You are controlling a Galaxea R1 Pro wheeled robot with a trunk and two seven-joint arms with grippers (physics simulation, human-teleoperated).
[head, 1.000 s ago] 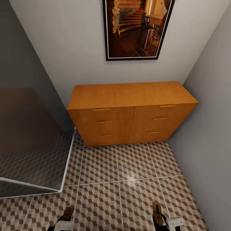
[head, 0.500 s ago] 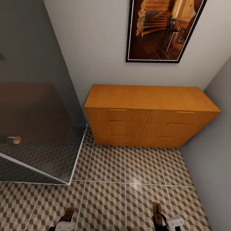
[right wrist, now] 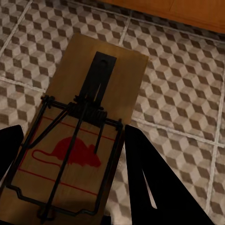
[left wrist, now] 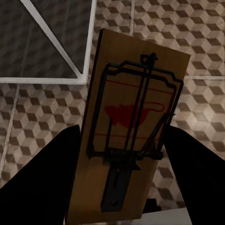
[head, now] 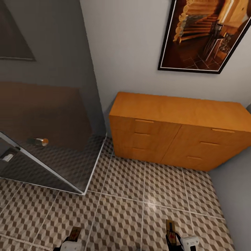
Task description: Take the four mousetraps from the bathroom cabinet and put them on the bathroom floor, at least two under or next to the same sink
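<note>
Each gripper holds one mousetrap over the cube-patterned bathroom floor (head: 125,209). My left gripper (head: 74,235) is shut on a tan mousetrap (left wrist: 133,122) with dark wire and a red mark; its dark fingers (left wrist: 42,183) flank the board. My right gripper (head: 171,235) is shut on a second mousetrap (right wrist: 82,126), which pokes up at the bottom of the head view (head: 170,227). The orange-brown cabinet (head: 181,129) stands against the far wall, ahead and to the right, all its drawers closed. The sink is out of view.
A dark glass shower screen (head: 52,139) with a white frame edge (head: 96,164) takes up the left side. A framed picture (head: 205,35) hangs above the cabinet. A grey wall (head: 233,188) closes the right side. Open tiles lie between me and the cabinet.
The view has swung to the left: the cabinet and picture sit further right in the picture and more shower glass shows. Both grippers still hold their mousetraps.
</note>
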